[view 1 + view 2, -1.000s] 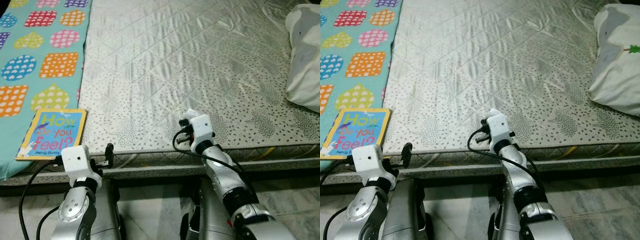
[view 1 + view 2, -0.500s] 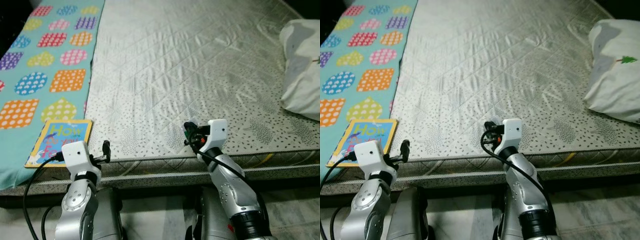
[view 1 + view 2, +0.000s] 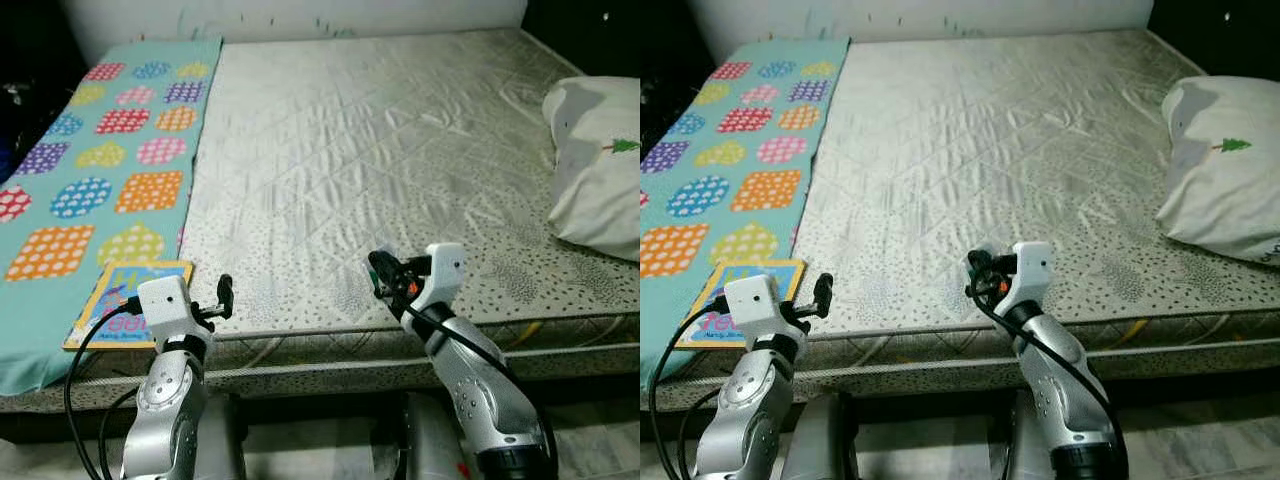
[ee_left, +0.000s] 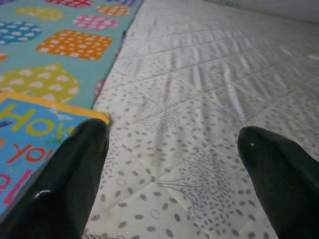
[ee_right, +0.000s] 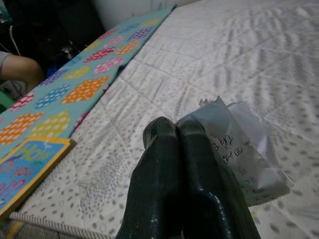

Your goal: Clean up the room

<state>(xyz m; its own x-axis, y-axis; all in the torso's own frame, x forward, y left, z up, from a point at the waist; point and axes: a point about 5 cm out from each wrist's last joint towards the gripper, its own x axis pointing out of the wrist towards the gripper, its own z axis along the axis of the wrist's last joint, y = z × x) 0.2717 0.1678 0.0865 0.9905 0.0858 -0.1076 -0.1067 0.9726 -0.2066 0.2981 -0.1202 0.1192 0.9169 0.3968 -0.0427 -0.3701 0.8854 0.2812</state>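
Right tool (image 5: 177, 134) pinched shut on crumpled paper (image 5: 239, 149) with handwriting, illegible, centre frame. Left tool (image 4: 174, 149) spread wide, empty, beside book (image 3: 125, 318) lettered "How...You", lower left on bed (image 3: 400, 150).

arms: silver | wrist boxes: white | cables: black | gripper fingers: glossy black

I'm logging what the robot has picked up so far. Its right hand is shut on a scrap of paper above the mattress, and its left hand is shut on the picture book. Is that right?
Not quite. The right hand is shut on the scrap of paper above the mattress, but the left hand is open and holds nothing. The left wrist view shows its fingers spread apart, with the picture book lying on the bed beyond them.
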